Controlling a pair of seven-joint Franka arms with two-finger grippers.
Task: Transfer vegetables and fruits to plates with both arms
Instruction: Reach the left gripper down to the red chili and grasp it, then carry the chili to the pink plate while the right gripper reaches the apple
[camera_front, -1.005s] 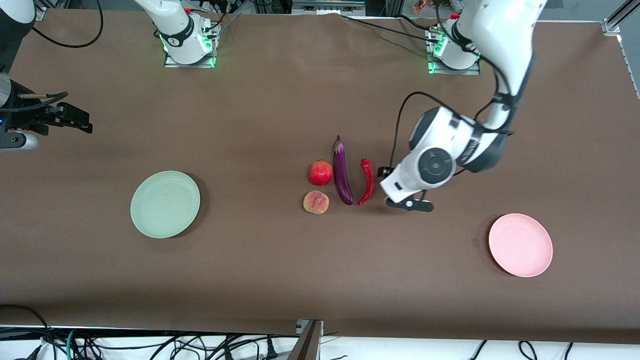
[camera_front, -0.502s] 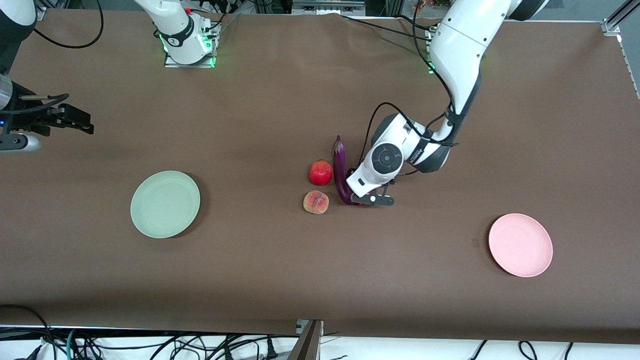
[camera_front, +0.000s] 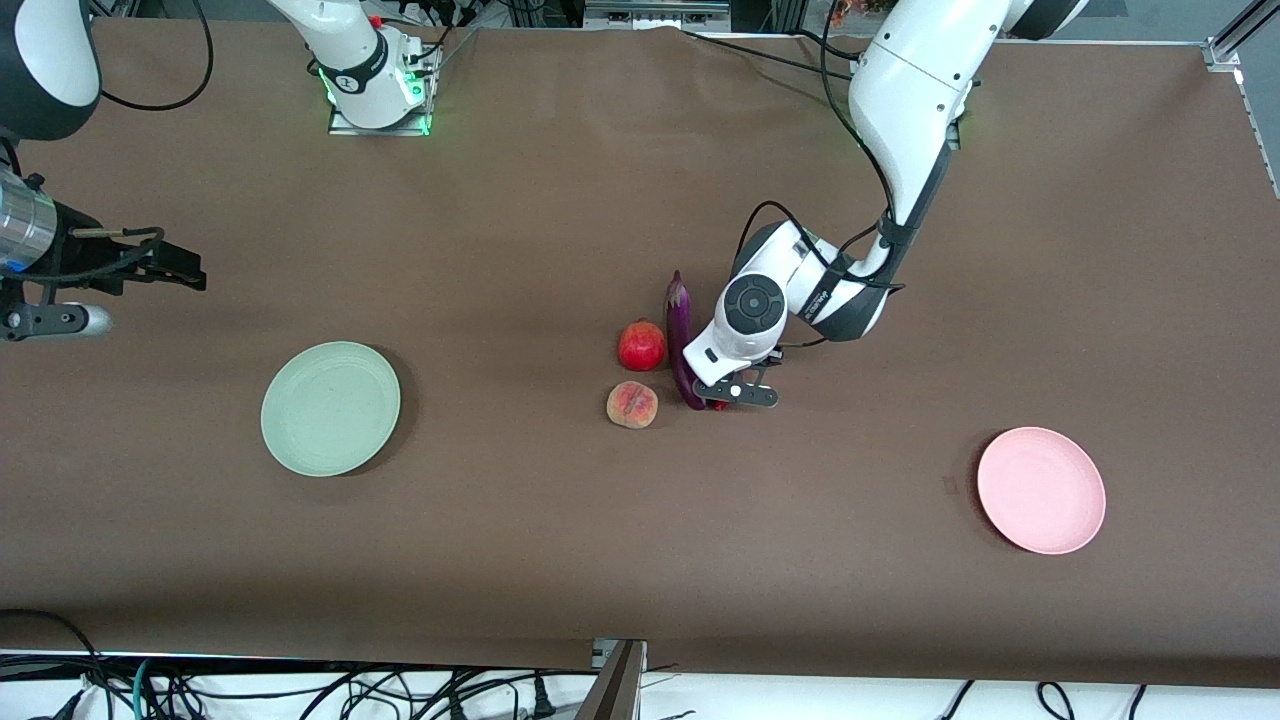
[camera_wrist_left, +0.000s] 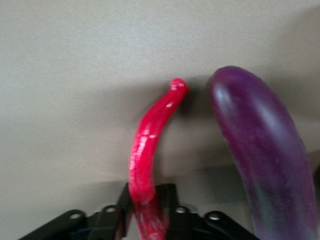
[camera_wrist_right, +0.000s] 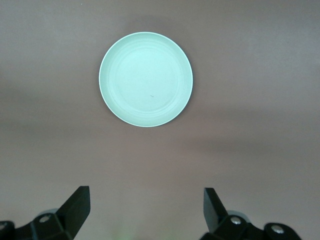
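- Left gripper (camera_wrist_left: 147, 212), low at the table's middle, has its fingers closed around the red chili pepper (camera_wrist_left: 150, 145), beside the eggplant (camera_wrist_left: 262, 150).
- Right gripper (camera_wrist_right: 145, 210) waits wide open, holding nothing, over the right arm's edge of the table, near the mint green plate (camera_wrist_right: 145, 79).

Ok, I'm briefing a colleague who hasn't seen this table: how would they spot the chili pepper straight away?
Find the cluster of produce mid-table, between the green plate and the pink plate. The chili pepper lies beside the purple eggplant, toward the left arm's end, between the left gripper's fingers. It is the only thin, curved, bright red piece; the red fruit is round.
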